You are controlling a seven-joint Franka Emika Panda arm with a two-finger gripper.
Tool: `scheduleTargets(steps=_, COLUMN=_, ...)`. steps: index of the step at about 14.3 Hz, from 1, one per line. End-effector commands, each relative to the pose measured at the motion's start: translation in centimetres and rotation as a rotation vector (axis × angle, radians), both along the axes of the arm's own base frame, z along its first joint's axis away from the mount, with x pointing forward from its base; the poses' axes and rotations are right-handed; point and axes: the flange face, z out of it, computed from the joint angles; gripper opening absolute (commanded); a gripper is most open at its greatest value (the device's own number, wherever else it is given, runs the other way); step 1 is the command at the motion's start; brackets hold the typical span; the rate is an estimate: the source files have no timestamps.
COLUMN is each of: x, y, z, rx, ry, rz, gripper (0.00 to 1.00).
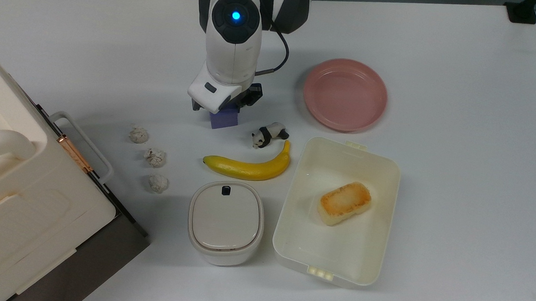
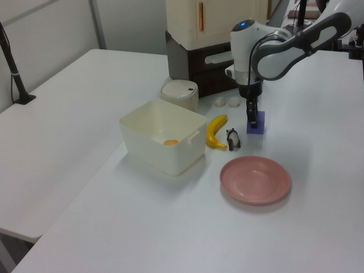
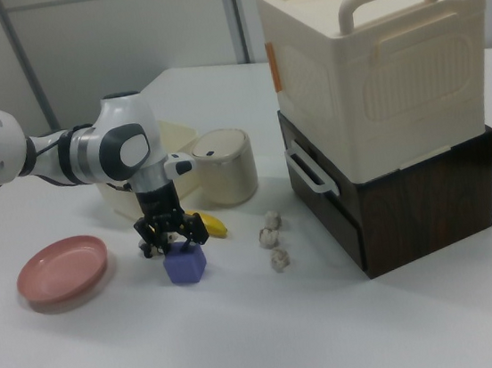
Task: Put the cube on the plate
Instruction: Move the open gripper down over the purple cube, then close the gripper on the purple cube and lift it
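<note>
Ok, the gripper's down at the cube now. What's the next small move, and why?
Probably close the fingers on the cube. The gripper sits right on top of it, fingers spread to either side, and the cube rests on the table, not yet lifted. The plate is bare and waiting, so a firm grasp should come before any lift.
</note>
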Motion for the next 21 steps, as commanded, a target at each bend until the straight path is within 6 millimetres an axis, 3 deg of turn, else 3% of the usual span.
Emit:
scheduleTargets(steps=1, x=-0.8, y=-0.3, z=1.0, rx=-0.018, ry=0.001, rz=0.007, gripper=0.02)
scheduleTargets(steps=3, x=-0.9, y=-0.1, z=1.1, rx=-0.019, ry=0.009, rz=0.004, gripper=0.00)
scheduleTargets(steps=4, x=-0.8, y=0.0, z=1.3, rx=-0.020, ry=0.010, rz=-0.001, gripper=0.28)
scheduleTargets(steps=5, x=-0.8, y=0.2, z=1.5, rx=-0.022, ry=0.010, rz=-0.009, gripper=0.94)
scheduleTargets(steps=6, x=-0.5, y=0.4, z=2.6, rx=-0.021, ry=-0.007, rz=-0.014, gripper=1.00)
scheduleTargets(steps=9, x=0.2, y=-0.1, z=6.9, rx=-0.024, ry=-0.045, rz=-0.015, gripper=1.00)
scheduleTargets(steps=10, x=0.2, y=-0.8, z=7.2, rx=-0.042, ry=-0.048, rz=-0.006, gripper=1.00)
scheduleTargets(steps=12, x=0.2, y=-2.3, z=6.1, rx=-0.114, ry=-0.027, rz=0.039, gripper=1.00)
scheduleTargets(steps=21, x=0.8, y=-5.0, z=0.3, rx=-0.111, ry=-0.016, rz=-0.037, gripper=1.00)
